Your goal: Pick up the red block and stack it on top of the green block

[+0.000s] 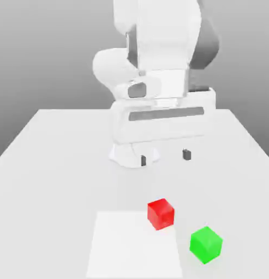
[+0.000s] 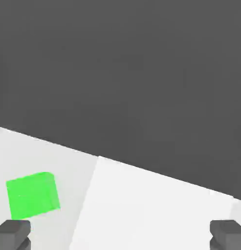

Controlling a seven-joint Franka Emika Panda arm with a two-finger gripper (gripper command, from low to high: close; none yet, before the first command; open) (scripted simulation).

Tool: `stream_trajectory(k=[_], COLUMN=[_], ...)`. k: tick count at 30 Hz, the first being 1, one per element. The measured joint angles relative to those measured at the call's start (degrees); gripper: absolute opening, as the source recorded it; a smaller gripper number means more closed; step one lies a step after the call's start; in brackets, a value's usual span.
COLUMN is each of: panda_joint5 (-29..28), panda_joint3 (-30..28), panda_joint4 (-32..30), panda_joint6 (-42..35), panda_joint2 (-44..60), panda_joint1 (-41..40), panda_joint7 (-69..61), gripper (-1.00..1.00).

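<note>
With nothing gripped yet, jaws wide above the desk, likely for cube clearance; red block right of centre, on the white patch's edge; green block farther right, nearer, probably left exposed as stacking base.

Bright, even lighting, faint shadows, pale washed-out tabletop, grey gradient backdrop, white arm nearly shadeless

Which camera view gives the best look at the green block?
The exterior view: it shows the whole green block as a cube, with the red block nearby. The hand view shows it mostly as one flat face, near a fingertip.
</note>
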Motion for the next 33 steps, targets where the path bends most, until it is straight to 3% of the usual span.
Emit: stream_trajectory(k=[3, 9, 10, 17, 24, 33], panda_joint5=[-0.54, -1.45, -1.51, -1.76, -0.87, -1.02], panda_joint3=[0.74, 0.2, 0.09, 0.14, 0.15, 3.24], panda_joint4=[-4.13, -3.38, -3.21, -3.22, -5.08, 10.78], panda_joint6=[6.6, 17.97, 19.1, 19.03, 7.73, -4.04], panda_joint2=[8.98, 22.56, 23.88, 23.84, 10.68, 14.81], panda_joint1=[0.87, 1.58, 1.67, 1.56, 1.83, 7.45], panda_joint7=[-1.79, -1.64, -1.58, -1.36, -2.02, -16.59], gripper=[0.0, 0.0, -1.0, -1.0, -1.0, -1.0])
